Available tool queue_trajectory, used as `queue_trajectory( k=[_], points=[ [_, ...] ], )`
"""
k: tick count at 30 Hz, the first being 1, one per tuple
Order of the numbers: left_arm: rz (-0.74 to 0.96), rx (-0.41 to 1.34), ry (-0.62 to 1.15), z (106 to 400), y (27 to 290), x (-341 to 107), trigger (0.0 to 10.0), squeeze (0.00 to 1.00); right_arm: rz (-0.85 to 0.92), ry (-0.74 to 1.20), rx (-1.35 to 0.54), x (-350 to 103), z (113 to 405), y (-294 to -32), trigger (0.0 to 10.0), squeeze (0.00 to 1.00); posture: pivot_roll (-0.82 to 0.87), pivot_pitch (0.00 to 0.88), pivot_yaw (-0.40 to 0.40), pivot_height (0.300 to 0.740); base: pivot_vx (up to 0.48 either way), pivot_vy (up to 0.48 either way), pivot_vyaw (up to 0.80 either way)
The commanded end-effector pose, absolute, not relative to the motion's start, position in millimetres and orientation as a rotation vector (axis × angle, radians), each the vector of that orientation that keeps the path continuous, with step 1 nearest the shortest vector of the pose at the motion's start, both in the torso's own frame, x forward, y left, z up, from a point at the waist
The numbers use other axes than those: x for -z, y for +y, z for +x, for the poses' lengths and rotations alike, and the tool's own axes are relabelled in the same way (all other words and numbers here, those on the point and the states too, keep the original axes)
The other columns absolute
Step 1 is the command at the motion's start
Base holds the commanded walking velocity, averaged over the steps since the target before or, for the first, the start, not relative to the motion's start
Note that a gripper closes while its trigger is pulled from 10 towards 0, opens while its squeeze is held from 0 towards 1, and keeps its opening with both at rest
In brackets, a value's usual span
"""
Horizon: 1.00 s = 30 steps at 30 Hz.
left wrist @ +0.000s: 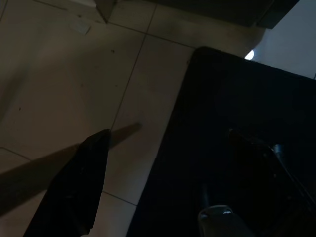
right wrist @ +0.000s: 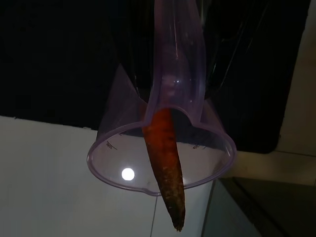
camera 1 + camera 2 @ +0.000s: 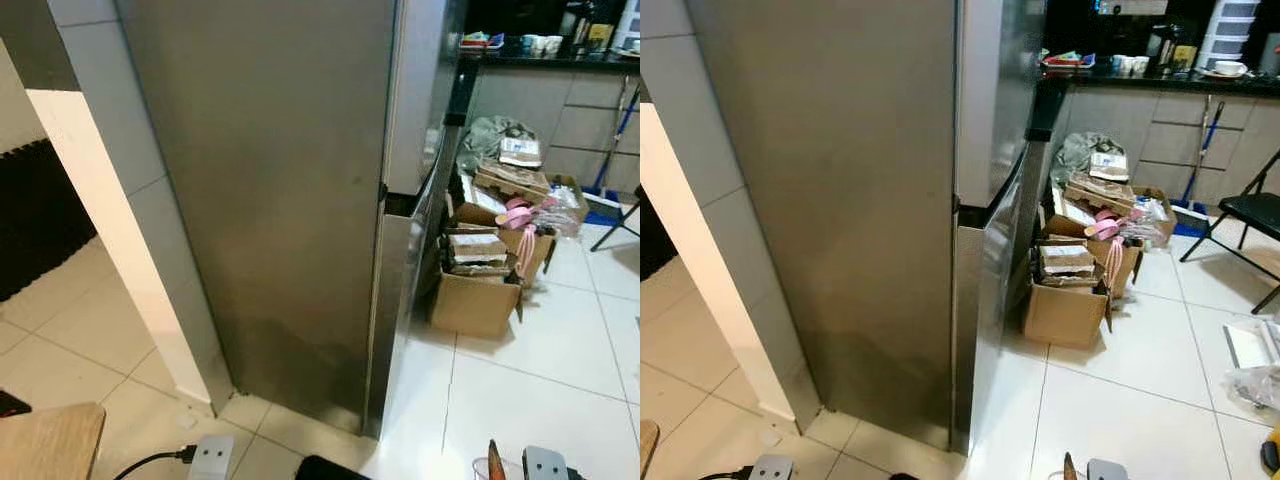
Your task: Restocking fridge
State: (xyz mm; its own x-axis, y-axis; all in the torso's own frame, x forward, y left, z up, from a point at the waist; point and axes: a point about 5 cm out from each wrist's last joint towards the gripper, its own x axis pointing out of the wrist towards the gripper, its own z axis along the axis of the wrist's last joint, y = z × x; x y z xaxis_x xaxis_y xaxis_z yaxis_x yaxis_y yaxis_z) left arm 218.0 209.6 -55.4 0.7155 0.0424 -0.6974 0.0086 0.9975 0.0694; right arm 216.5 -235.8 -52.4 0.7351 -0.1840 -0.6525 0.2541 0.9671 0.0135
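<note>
**Carrot in a clear jug, fridge closed**

The right tool (image 2: 177,64) carries a clear plastic measuring jug (image 2: 160,158) by its handle, with its fingers closed on it. Inside the jug stands one orange carrot (image 2: 165,168), leaning, with its thin tip out over the rim. In the left eye view the carrot tip and the jug rim appear at the bottom, near the floor tiles.

The jug looks light, stiff and smooth, so it is probably slippery; the handle is the safest place to hold. The carrot is firm and not fragile, but it lies loose and may slide out if the jug tips.

The left tool (image 1: 163,163) hangs idle over the floor (image 1: 74,74), its two fingers apart and empty.

The fridge (image 3: 270,200) stands ahead with both doors shut. At its right corner, cardboard boxes (image 3: 480,285) on the floor hold packets and papers. The restocking is, in my judgement, not yet started.
</note>
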Motion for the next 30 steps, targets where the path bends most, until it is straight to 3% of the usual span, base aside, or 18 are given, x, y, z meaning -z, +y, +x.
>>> queue_trajectory(
  k=[1, 18, 30],
  points=[
    [0.063, -0.027, 0.793, 213.1, 209.9, 58.8, 10.0, 0.0, 0.098, 0.704, 0.244, 53.1, 214.2, -237.5, 10.0, 0.0, -0.01, 0.078, 0.008, 0.74, 0.0, -0.3, 0.0],
    [0.065, -0.039, 0.804, 209.8, 212.5, 60.7, 10.0, 0.0, 0.092, 0.699, 0.235, 52.3, 215.5, -236.9, 10.0, 0.0, -0.01, 0.087, 0.007, 0.74, 0.0, -0.291, 0.0],
    [0.066, -0.08, 0.811, 209.5, 219.3, 60.3, 10.0, 0.0, 0.095, 0.701, 0.233, 52.4, 215.6, -236.3, 10.0, 0.0, 0.0, 0.089, 0.011, 0.74, 0.0, 0.0, 0.0]
  ],
)
